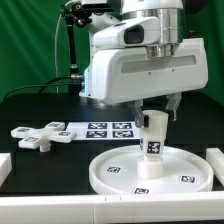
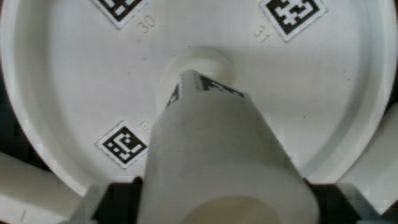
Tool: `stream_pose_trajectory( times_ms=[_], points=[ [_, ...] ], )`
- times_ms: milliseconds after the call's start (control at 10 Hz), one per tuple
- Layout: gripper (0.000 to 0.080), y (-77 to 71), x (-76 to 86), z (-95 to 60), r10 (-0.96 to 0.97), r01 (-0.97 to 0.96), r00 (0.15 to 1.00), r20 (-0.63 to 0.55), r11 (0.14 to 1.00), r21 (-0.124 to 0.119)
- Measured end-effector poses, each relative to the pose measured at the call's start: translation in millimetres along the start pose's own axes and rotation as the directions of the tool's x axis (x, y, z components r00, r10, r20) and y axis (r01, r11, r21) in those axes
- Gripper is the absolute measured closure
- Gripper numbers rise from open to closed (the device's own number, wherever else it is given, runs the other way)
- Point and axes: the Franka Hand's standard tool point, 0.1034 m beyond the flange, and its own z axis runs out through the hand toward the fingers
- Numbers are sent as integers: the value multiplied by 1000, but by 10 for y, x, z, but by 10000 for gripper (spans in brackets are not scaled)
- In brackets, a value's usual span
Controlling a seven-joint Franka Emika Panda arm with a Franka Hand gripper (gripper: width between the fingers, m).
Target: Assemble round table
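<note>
The arm (image 1: 135,60) reaches down over the black desk (image 1: 25,108), and its fingers (image 1: 163,119) are closed on the upper end of the short leg (image 1: 153,140). The leg stands upright over the middle of the large round disc (image 1: 125,178). Its lower end is at the hub, but whether it is seated there cannot be told. The disc lies flat, rim up, with its tags showing. Toward the exterior view's left lies the cross-shaped foot (image 1: 38,134), apart from the disc. The marker board (image 1: 105,129) sits behind them. Plain white bars (image 1: 214,160) edge the desk.
</note>
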Motion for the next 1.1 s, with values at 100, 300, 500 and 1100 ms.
stream_pose_trajectory(
  times_ms=[100, 300, 500, 1100],
  points=[
    [390, -8, 3, 0, 68, -68, 998, -2, 998, 5],
    [390, 6, 14, 3, 296, -296, 955, -21, 955, 29],
    [390, 6, 20, 2, 474, -472, 879, -55, 881, 43],
    [390, 53, -34, 6, 906, -899, 421, -46, 424, 110]
  ],
)
